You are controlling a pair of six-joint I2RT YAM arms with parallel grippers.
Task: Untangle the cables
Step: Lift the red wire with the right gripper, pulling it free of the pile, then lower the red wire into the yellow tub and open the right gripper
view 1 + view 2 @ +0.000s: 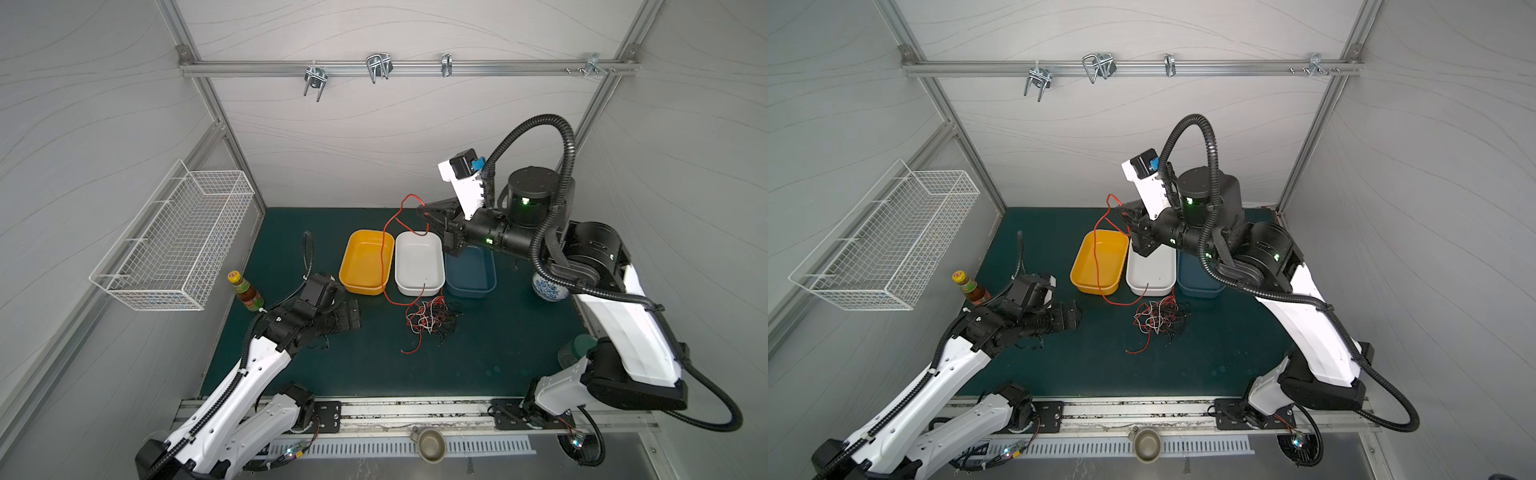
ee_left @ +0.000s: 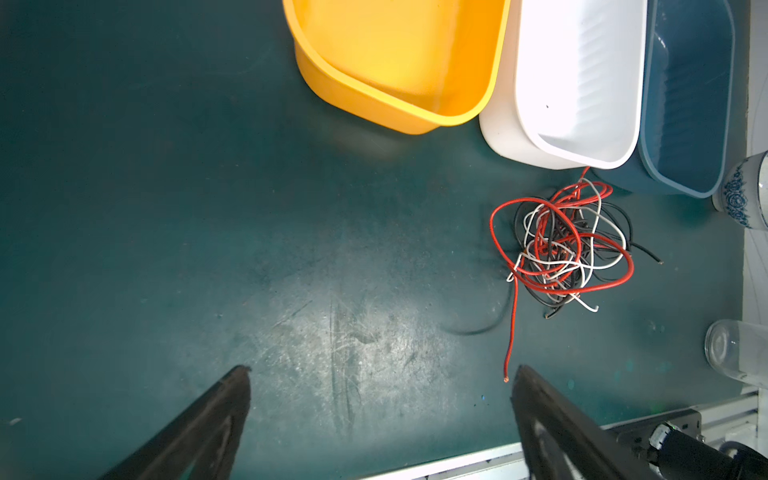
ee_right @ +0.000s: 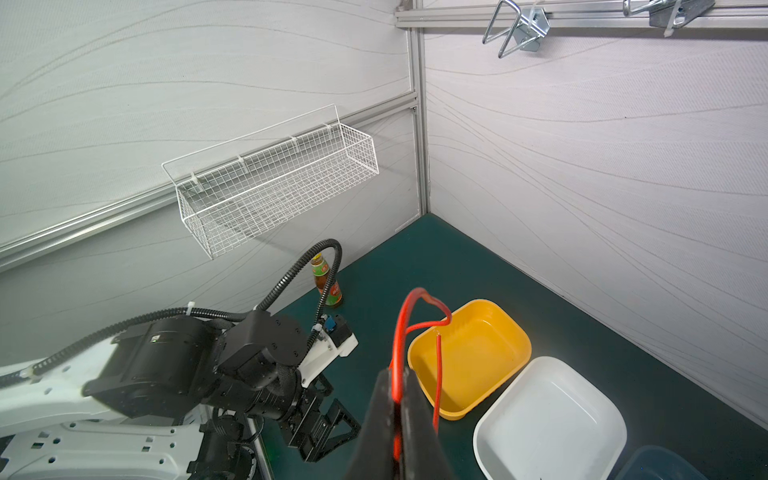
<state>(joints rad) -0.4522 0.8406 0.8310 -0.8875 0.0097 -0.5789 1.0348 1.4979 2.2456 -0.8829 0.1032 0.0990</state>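
Our right hand [image 3: 397,376], raised high, is pressed together on a red cable [image 3: 400,332], which hangs down across the yellow tub [image 1: 361,289] to the surface [image 1: 478,365] beside the tangle of cables [image 1: 428,320], lying just before the white tub [image 1: 417,291]. Yellow, white and blue tub [image 1: 471,293] stand edge to edge. Our left hand [image 2: 382,370] is spread wide over bare surface, with open room between it and the tangle. The bottle [image 1: 245,289] label is too small to read.
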